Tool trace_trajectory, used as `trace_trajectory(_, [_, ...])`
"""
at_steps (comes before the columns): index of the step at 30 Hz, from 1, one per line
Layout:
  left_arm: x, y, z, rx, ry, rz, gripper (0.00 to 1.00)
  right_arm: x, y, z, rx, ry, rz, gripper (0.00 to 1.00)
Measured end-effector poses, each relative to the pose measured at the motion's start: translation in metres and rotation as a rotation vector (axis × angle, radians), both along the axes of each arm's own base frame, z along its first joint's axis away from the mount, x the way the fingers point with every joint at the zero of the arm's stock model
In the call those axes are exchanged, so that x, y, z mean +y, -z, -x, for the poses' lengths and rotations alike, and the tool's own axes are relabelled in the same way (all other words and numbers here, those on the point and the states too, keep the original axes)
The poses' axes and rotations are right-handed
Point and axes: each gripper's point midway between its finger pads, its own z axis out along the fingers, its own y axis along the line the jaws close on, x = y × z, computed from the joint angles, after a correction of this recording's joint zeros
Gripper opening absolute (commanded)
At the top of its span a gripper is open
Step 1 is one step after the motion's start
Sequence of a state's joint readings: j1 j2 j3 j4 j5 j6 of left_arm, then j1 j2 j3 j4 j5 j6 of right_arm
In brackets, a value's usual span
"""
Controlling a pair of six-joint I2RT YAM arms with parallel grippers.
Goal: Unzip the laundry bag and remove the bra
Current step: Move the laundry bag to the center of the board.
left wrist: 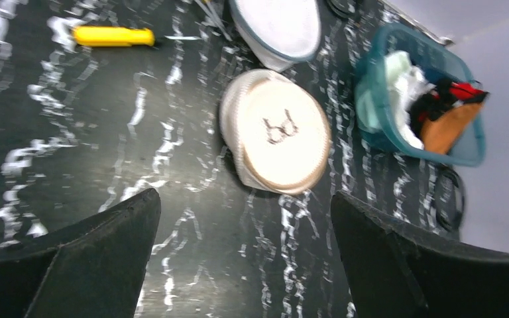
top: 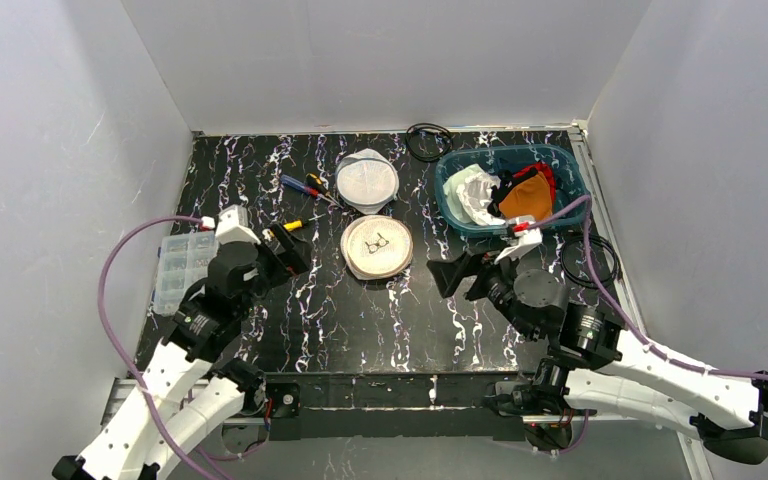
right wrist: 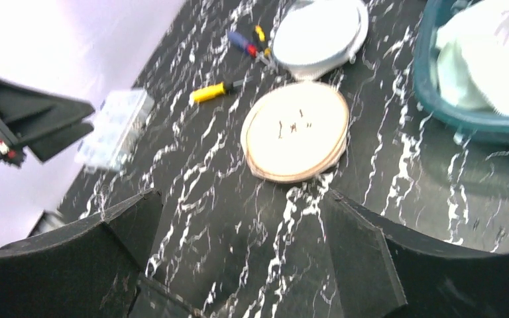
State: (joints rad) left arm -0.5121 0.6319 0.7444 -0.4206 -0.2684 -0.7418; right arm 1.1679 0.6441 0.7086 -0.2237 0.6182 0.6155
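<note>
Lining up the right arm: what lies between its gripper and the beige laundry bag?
Nothing: only bare marbled tabletop separates the right gripper from the beige laundry bag, clearest in the right wrist view.

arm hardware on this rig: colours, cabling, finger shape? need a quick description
The left arm and right arm have white shell links and black joint housings. A mauve cable loops along each arm to the wrist, where a small white block carries red marks. The left gripper and right gripper are black, with broad wedge-shaped fingers.
</note>
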Motion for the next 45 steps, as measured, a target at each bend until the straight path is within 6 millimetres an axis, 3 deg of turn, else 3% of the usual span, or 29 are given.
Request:
trace_trajectory(8, [0.052, -0.003, 0.017, 0.036, -0.143, -0.202, 0.99, -0.009, -0.031, -0.023, -0.162, 0.087, 0.11, 0.99])
trace_trajectory(12, [0.071, -0.003, 0.019, -0.023, -0.213, -0.236, 0.99, -0.015, -0.033, -0.033, -0.228, 0.121, 0.215, 0.99])
trace_trajectory(19, [0.092, 0.033, -0.003, -0.011, -0.317, -0.43, 0.99, -0.018, -0.047, -0.048, -0.333, 0.199, 0.256, 0.99])
trace_trajectory(22, [0.098, 0.061, -0.013, -0.027, -0.319, -0.525, 0.99, -0.016, -0.047, -0.056, -0.371, 0.231, 0.306, 0.99])
trace_trajectory(27, [0.119, 0.107, -0.02, -0.008, -0.352, -0.642, 0.98, -0.02, -0.02, -0.086, -0.32, 0.301, 0.482, 0.99])
trace_trajectory(30, [0.136, 0.122, -0.026, 0.017, -0.421, -0.652, 0.98, -0.041, 0.001, -0.106, -0.263, 0.357, 0.575, 0.99])
trace_trajectory(35, [0.157, 0.159, -0.033, 0.093, -0.454, -0.673, 0.98, -0.083, 0.01, -0.125, -0.224, 0.456, 0.586, 0.99])
trace_trajectory(40, [0.142, 0.171, -0.058, 0.071, -0.292, -0.692, 0.99, -0.111, 0.036, -0.127, -0.162, 0.516, 0.565, 0.99])
trace_trajectory(45, [0.116, 0.169, -0.079, -0.02, -0.122, -0.684, 0.99, -0.112, 0.058, -0.117, -0.142, 0.467, 0.541, 0.99])
